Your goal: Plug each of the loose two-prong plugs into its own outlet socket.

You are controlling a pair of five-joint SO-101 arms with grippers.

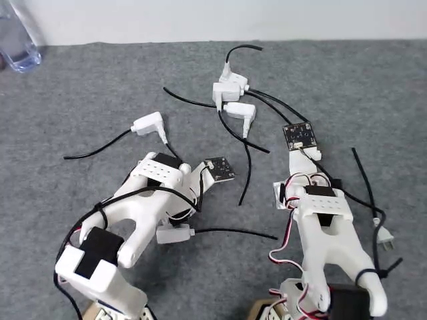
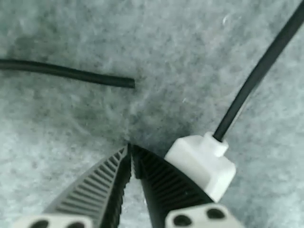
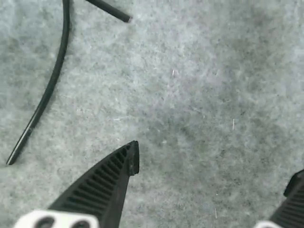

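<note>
Left wrist view: the left gripper has its jaws pressed together on nothing, and a white outlet socket lies just beside one finger on the grey carpet, its black cord trailing away. Right wrist view: the right gripper gapes wide above the carpet. High view: a cluster of three white outlet sockets with plugs in them sits well ahead of both arms, a fourth such socket off to its left, and a white plug beside the right arm.
</note>
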